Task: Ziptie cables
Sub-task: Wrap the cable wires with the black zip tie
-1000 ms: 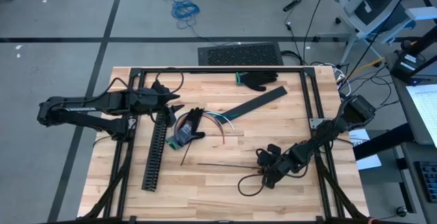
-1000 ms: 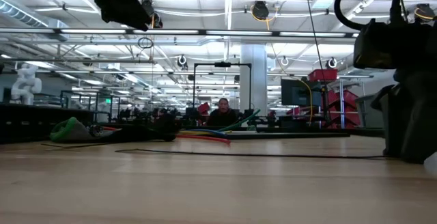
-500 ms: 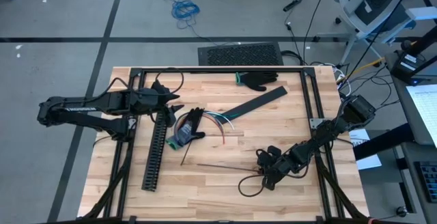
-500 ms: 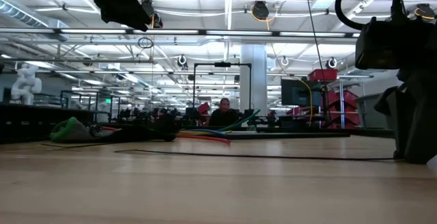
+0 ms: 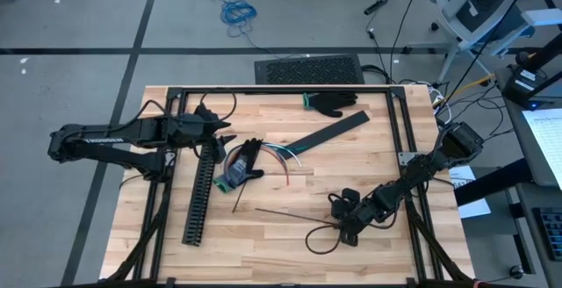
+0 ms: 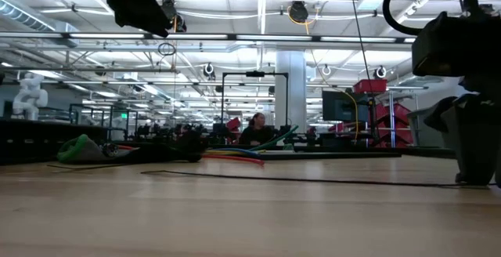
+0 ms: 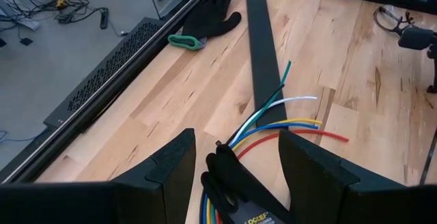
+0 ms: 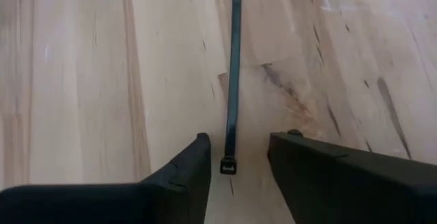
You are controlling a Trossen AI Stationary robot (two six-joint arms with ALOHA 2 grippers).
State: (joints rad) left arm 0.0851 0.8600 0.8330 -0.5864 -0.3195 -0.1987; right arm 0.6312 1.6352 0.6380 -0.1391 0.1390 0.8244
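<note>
On the wooden table (image 5: 263, 235), the slotted black channel (image 5: 200, 191) lies lengthwise beneath the left gripper (image 7: 232, 166), whose jaws hang apart above the cables (image 7: 283, 118); these fan out beside a flat black strip (image 7: 263, 53), their near ends hidden under a black glove (image 7: 235, 190). Toward the near right, the right gripper (image 8: 235, 159) straddles a black zip tie (image 8: 234, 60), jaws apart around its head, not gripping
</note>
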